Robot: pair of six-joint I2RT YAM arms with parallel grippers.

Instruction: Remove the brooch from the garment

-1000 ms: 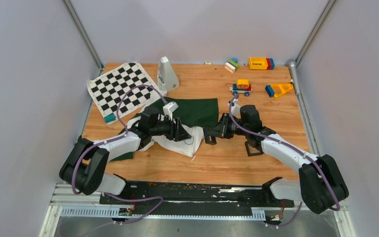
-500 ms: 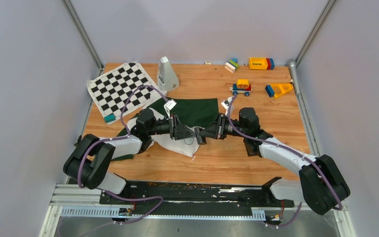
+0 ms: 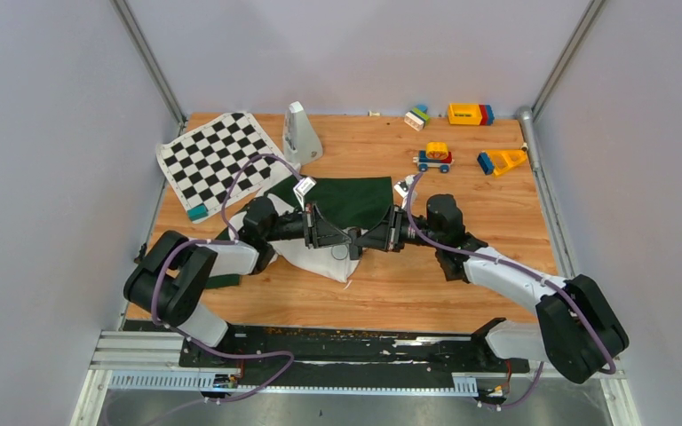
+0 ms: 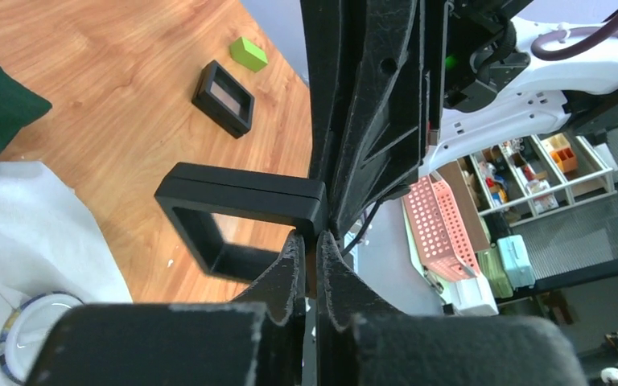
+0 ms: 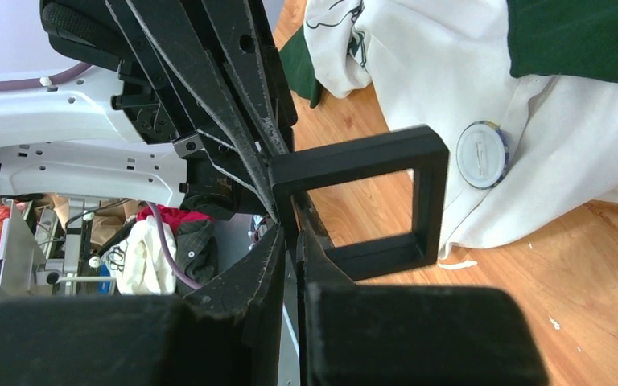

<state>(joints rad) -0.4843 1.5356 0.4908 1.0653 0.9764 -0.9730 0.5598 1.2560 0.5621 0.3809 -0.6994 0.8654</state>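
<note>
Above the garment [image 3: 315, 259], a white T-shirt with dark green sleeves, my two grippers meet tip to tip. The right gripper [image 5: 290, 235] is shut on a corner of a black square frame [image 5: 418, 201], held in the air. My left gripper [image 4: 310, 241] is shut with its tips against that same corner of the frame [image 4: 209, 197]; the views do not show it pinching anything. The brooch [image 5: 481, 154], a small round piece with a yellowish and blue rim, lies on the white cloth [image 4: 40, 233] just below the frame, clear of both grippers.
A second black square frame [image 4: 224, 98] and a green block [image 4: 248, 54] lie on the wood to the right of the garment. A chequered mat [image 3: 213, 158], a white cone-shaped object [image 3: 300, 133] and several toys [image 3: 433, 158] sit at the back.
The right gripper carried the black frame left towards the left gripper. The left arm reached right to meet it, and its jaws went from open to shut at the frame's corner.
</note>
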